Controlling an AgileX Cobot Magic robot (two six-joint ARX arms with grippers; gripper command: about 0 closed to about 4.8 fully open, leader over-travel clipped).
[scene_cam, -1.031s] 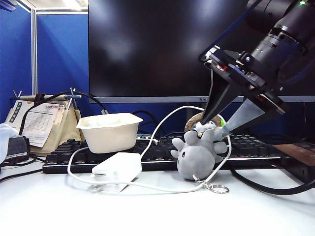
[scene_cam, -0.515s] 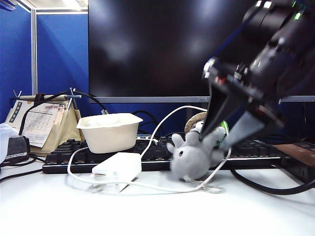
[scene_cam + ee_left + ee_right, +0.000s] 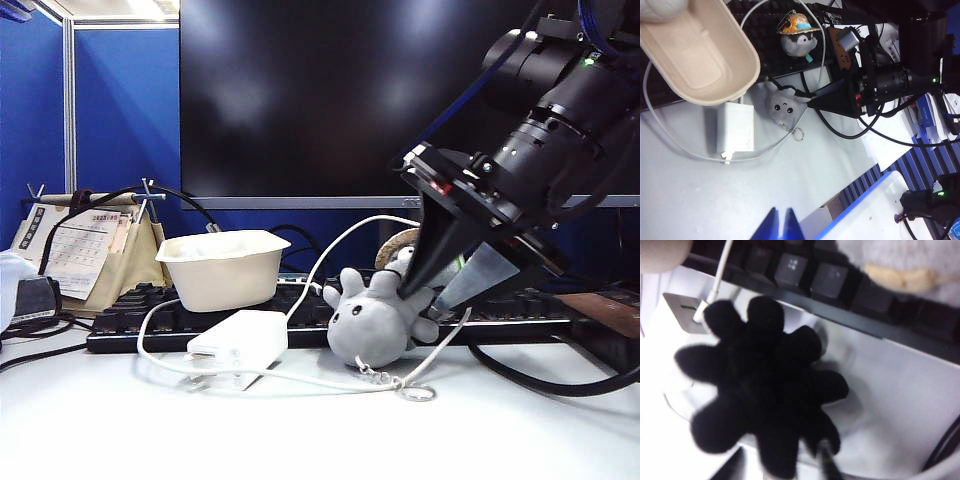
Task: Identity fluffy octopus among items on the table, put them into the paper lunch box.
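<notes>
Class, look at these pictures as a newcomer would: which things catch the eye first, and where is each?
The right gripper comes down from the upper right, its dark jaws straddling the grey fluffy octopus, which leans over in front of the keyboard. Left of it, the cream paper lunch box sits on the keyboard, with a white power adapter in front.

Workstation surroundings as I see them from the remote console.

A white table (image 3: pixel 300 440) carries a black keyboard (image 3: pixel 140 315) set before a large dark monitor (image 3: pixel 300 95) whose screen is off. Blue partition walls (image 3: pixel 120 110) with a pale metal post (image 3: pixel 68 100) close the rear left; a ceiling light glows above them. A desk calendar (image 3: pixel 80 250) stands at the left, and a white power adapter (image 3: pixel 240 338) with its cable lies on the table. I note even, bright lighting.
</notes>
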